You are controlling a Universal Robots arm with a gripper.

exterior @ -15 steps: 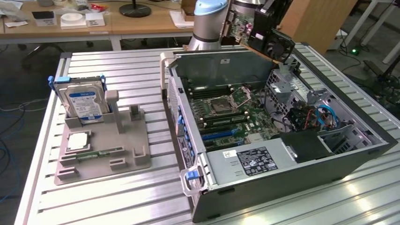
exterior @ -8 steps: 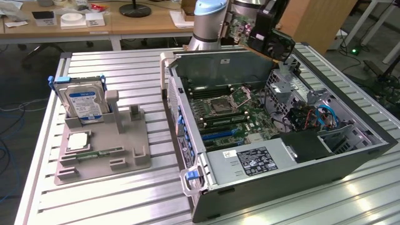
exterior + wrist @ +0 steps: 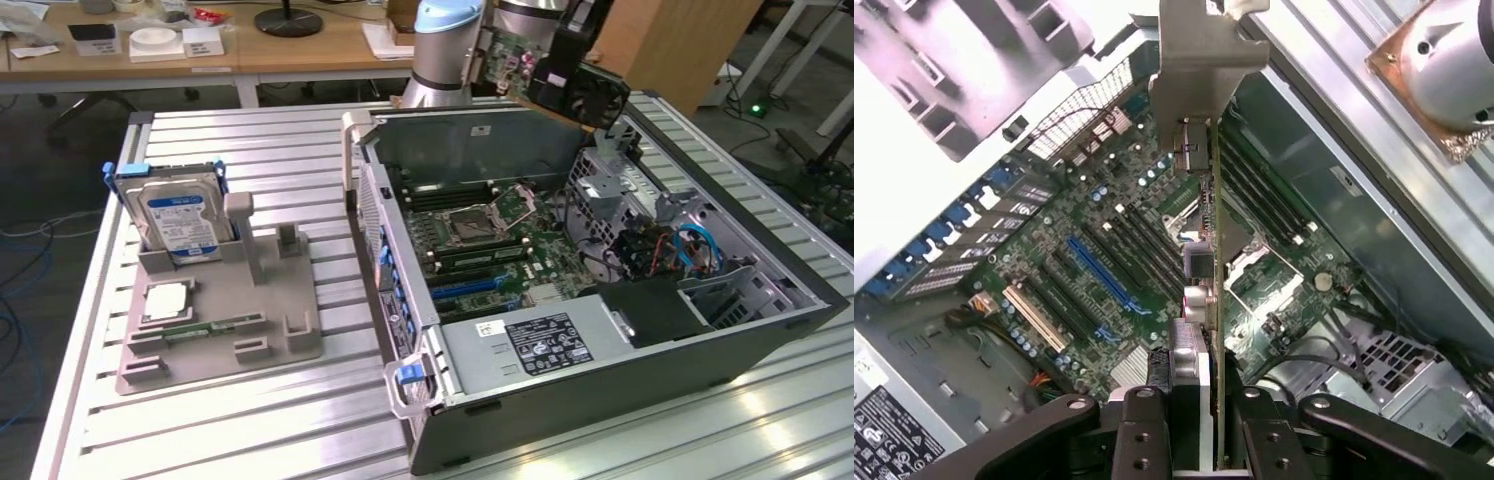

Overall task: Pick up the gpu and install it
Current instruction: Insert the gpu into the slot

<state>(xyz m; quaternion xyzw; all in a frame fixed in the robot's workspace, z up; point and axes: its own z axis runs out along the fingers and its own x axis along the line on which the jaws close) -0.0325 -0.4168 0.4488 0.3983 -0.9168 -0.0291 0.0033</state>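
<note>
**Card in the claw, above the open case**

On the exterior view's left, a grey parts holder [image 3: 220,335] sits on the ribbed metal bench [image 3: 267,430]. A silver hard drive [image 3: 180,222] with a blue label stands upright in it, and a square processor chip [image 3: 166,300] and a narrow green memory stick [image 3: 218,325] lie flat nearer the front.

Just beside the holder, toward the middle, the computer case [image 3: 601,400] lies open with its motherboard [image 3: 487,245] facing up and its power supply [image 3: 531,345] at the near end.

Above the far edge of the case, the robot arm [image 3: 441,50] carries the gpu [image 3: 587,90] clear of the board, black fan at the exterior view's right and bare green circuit part at its left.

In the wrist view the claw [image 3: 1199,405] is clenched on the gpu [image 3: 1219,250]. Its dark fingers [image 3: 1142,420] press on either face, so the card runs edge-on away from the claw, its silver bracket [image 3: 1194,50] at the far end. The motherboard's slots [image 3: 1099,275] lie beneath it, apart from the card.
</note>
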